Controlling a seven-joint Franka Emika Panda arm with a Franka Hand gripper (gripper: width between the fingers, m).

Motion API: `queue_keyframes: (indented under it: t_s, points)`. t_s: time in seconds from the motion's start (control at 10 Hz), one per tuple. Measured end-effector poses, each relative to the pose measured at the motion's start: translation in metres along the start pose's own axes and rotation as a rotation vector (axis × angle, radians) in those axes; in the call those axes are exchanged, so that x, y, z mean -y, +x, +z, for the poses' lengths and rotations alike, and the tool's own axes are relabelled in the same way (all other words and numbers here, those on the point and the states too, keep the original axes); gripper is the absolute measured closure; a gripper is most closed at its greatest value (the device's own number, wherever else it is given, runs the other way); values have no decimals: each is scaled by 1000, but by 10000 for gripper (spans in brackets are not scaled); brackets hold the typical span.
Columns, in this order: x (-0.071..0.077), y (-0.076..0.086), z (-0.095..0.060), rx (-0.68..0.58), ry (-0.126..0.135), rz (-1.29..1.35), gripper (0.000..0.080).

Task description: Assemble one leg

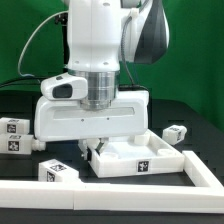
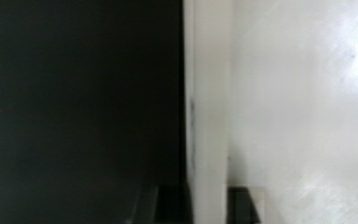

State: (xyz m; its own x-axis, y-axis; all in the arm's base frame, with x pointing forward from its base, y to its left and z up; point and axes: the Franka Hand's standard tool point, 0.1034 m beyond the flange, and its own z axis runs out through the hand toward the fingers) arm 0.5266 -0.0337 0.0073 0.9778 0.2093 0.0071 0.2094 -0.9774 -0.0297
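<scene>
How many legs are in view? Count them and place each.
4 legs: two at the exterior view's left edge, one nearer the camera, one right of the panel. The arm may hide others.

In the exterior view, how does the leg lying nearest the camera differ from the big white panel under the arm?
Size: the leg is a small stubby block, while the panel is far larger, broad and flat. Place: the panel lies right at the pincer, while the leg lies apart from it, toward the exterior view's left, with nothing touching it. Shared: both are white and carry black-and-white tags.
</scene>
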Motion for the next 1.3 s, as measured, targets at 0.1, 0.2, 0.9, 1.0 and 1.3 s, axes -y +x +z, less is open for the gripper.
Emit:
queue_keyframes:
  t_s: [0.1,0.2,0.9,1.0,1.3]
  points:
    - [0,0,0,0,0,0,745]
    - [0,2,0,-2,1,30,745]
    - [-6,59,-1,-61,-16,330,744]
    - [-7,59,-1,-60,-17,329,744]
    - [-6,62,-1,-61,-17,322,744]
